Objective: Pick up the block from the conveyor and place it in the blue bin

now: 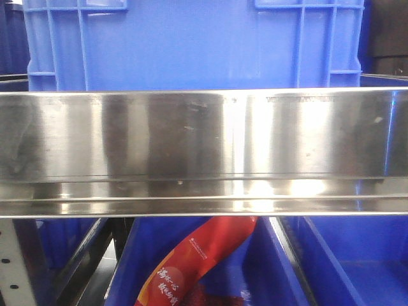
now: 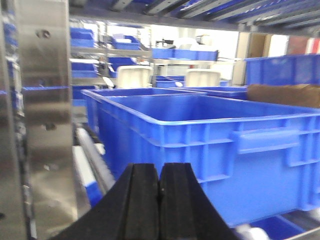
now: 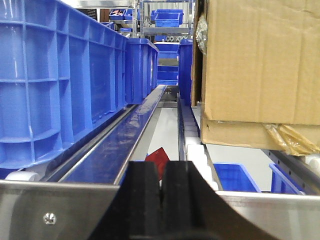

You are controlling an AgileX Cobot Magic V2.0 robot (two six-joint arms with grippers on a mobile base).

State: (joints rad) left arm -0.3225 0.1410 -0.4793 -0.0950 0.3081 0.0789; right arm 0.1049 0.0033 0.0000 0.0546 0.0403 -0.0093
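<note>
No block shows in any view. A large blue bin (image 1: 191,44) stands on the conveyor behind its steel side rail (image 1: 204,137). The left wrist view has my left gripper (image 2: 160,167) shut and empty, pointing at the side wall of a blue bin (image 2: 210,130) just ahead. My right gripper (image 3: 161,165) is shut and empty above a steel rail (image 3: 55,205). Just past its tips lies a red package (image 3: 157,159), apart from the fingers.
Below the rail a red printed snack bag (image 1: 191,261) lies in a blue bin (image 1: 271,268), beside another blue bin (image 1: 357,255). A cardboard box (image 3: 260,65) rests on white rollers (image 3: 197,150) at right. Blue bins (image 3: 45,75) line the left.
</note>
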